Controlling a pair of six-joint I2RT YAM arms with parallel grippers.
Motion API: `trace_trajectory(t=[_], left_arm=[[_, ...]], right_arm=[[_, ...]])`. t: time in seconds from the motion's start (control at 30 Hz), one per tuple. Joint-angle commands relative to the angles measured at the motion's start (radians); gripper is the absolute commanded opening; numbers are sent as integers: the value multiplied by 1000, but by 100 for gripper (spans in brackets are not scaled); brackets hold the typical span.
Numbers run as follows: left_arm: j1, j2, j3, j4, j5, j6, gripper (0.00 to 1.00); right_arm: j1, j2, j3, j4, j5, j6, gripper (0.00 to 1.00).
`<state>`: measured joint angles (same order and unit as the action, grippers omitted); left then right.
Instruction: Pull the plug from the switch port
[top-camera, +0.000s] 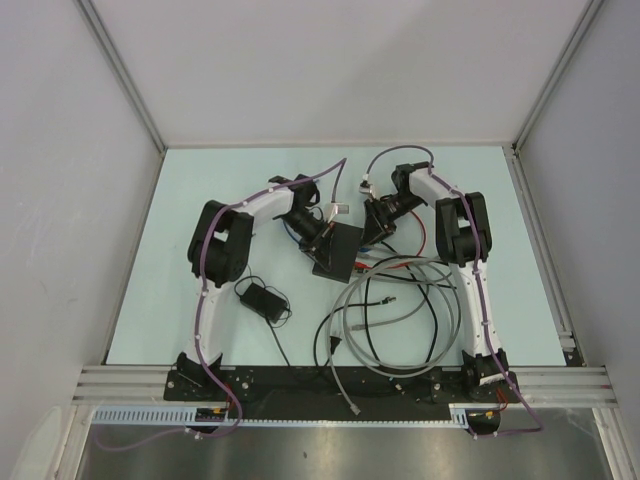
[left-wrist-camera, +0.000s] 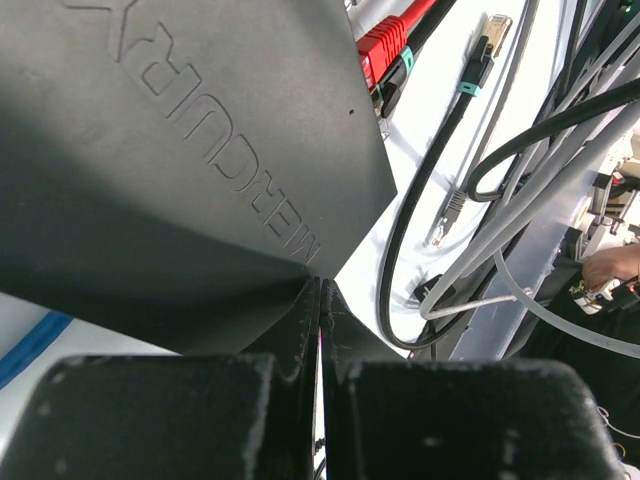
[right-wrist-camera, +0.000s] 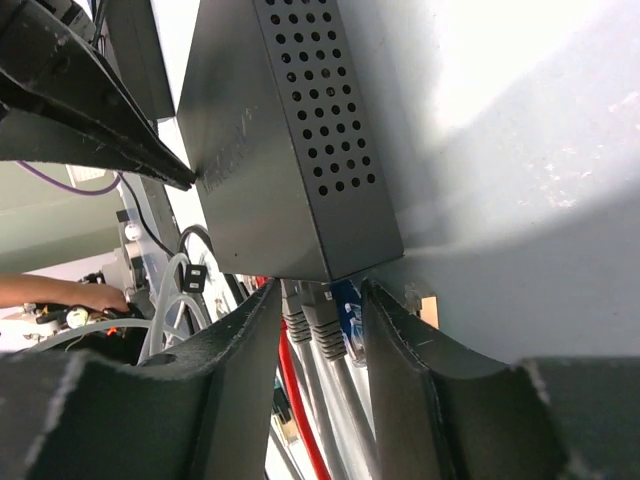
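The switch (top-camera: 338, 252) is a flat matte-black box in the middle of the table. In the left wrist view its plain top (left-wrist-camera: 170, 150) carries raised lettering. My left gripper (top-camera: 316, 238) is shut and empty, its tips (left-wrist-camera: 320, 288) at the switch's near edge. My right gripper (top-camera: 379, 226) is open. Its fingers (right-wrist-camera: 395, 330) straddle two grey plugs (right-wrist-camera: 322, 325) seated in the switch's ports, with a blue plug (right-wrist-camera: 349, 312) beside them. The switch's perforated side (right-wrist-camera: 310, 120) shows in the upper middle of the right wrist view. A red plug (left-wrist-camera: 384, 48) also sits in a port.
A small black power-adapter brick (top-camera: 259, 297) with a thin cord lies at front left. Loose grey and black cables (top-camera: 395, 315) coil in front of the switch, along with a red cable (top-camera: 398, 265). A white wall surrounds the table.
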<state>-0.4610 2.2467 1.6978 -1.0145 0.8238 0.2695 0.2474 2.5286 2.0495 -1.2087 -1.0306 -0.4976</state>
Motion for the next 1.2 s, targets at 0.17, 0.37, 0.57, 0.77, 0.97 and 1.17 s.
trace_trajectory(t=[0.17, 0.37, 0.57, 0.77, 0.97, 1.17], left_arm=[[-10, 11, -13, 47, -112, 34, 0], [-10, 16, -7, 45, -114, 33, 0], [-13, 17, -4, 45, -114, 33, 0], [-15, 19, -4, 45, -118, 31, 0], [-18, 21, -4, 45, -117, 34, 0], [-19, 21, -4, 45, -118, 36, 0]], right_arm=[[4, 13, 3, 40, -17, 19, 42], [4, 10, 0, 63, -5, 47, 43], [4, 2, -17, 86, 0, 53, 40], [4, 6, -17, 92, 1, 57, 39], [6, 7, -26, 112, 36, 76, 26], [0, -19, -40, 110, 104, 51, 16]])
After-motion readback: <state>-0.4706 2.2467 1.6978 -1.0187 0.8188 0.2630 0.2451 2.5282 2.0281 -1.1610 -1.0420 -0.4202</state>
